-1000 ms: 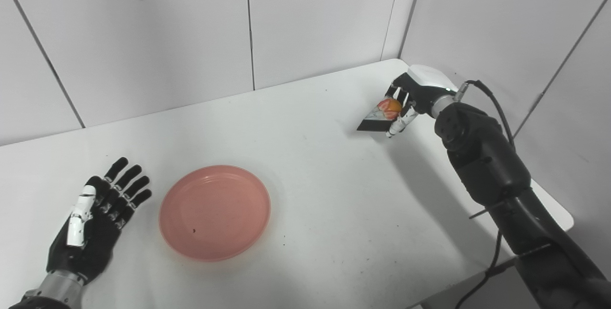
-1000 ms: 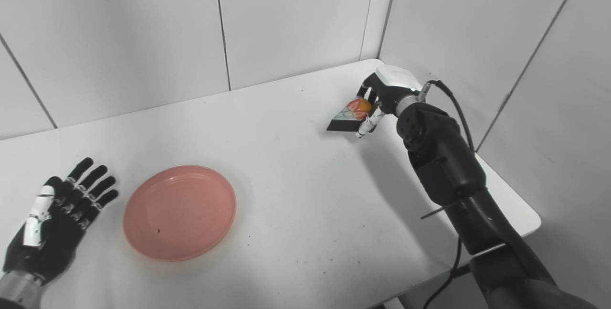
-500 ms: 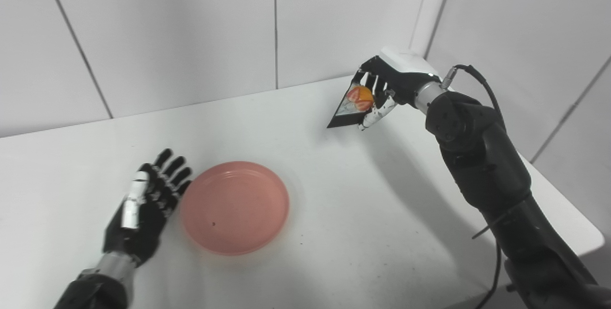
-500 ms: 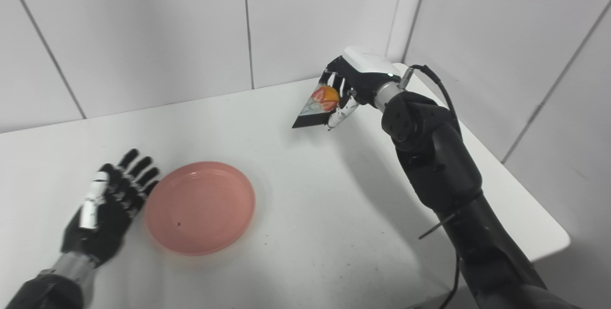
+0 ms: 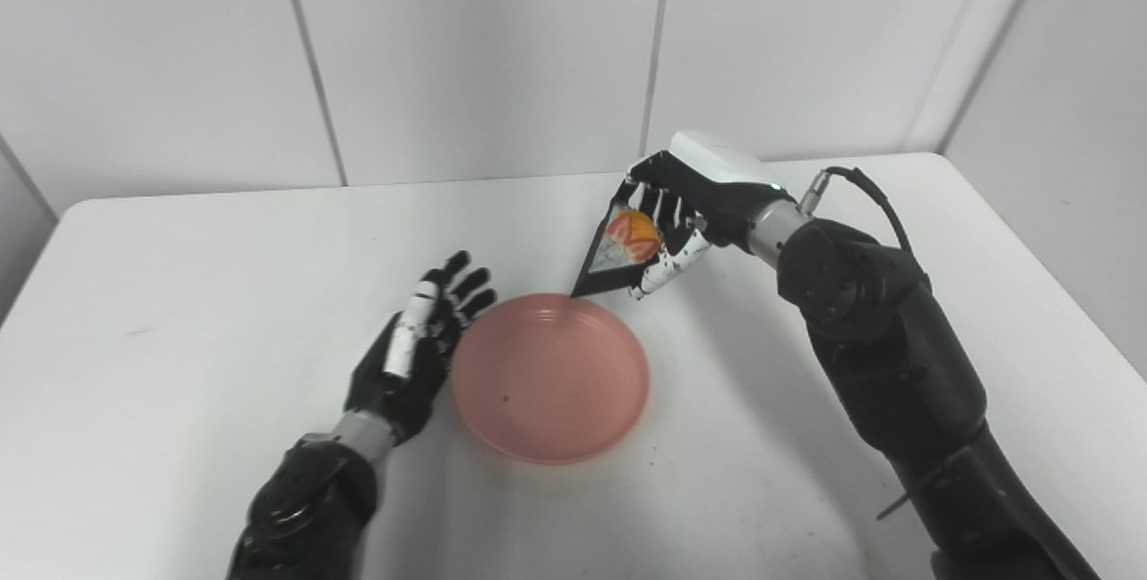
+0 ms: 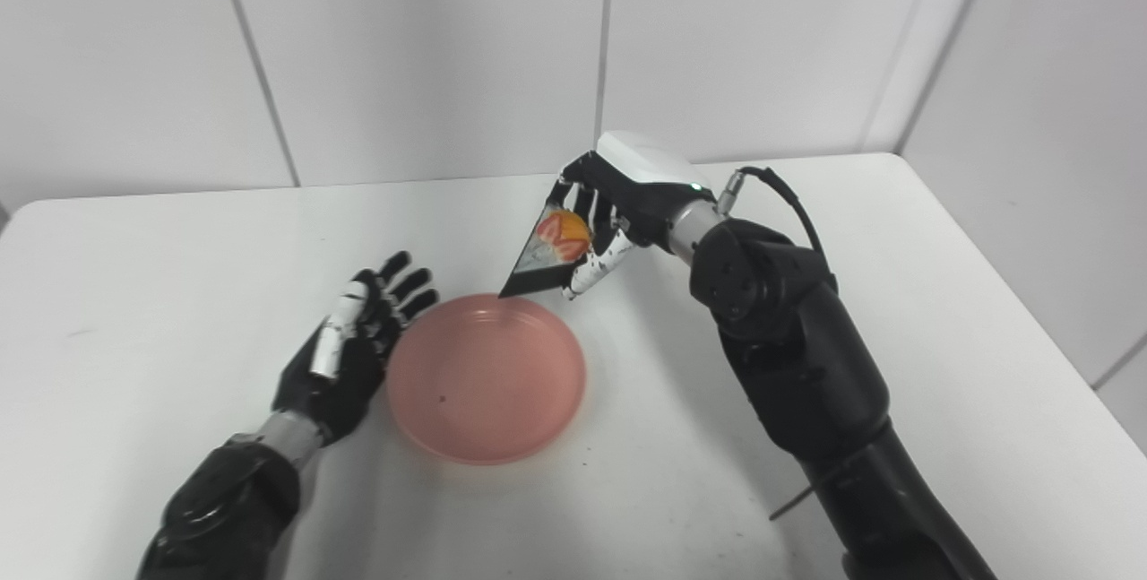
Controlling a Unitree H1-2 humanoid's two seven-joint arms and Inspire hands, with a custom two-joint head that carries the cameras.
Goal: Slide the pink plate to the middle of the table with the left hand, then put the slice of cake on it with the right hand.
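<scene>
The plate [image 5: 549, 377] is sitting near the middle of the table [image 5: 179, 311]. The left hand [image 5: 414, 348] is held on its side just left of the plate, fingers spread, holding nothing and touching or nearly touching its rim. The right hand [image 5: 674, 221] is gripping the cake [image 5: 618, 248] above the plate's far edge, tip pointing down at the rim. To place it well, the cake probably needs carrying further over the plate's centre, levelling and lowering before the fingers let go.

Pink plate [image 5: 549, 378], white table [image 5: 179, 293], orange-topped black-edged cake [image 5: 622, 246]
</scene>
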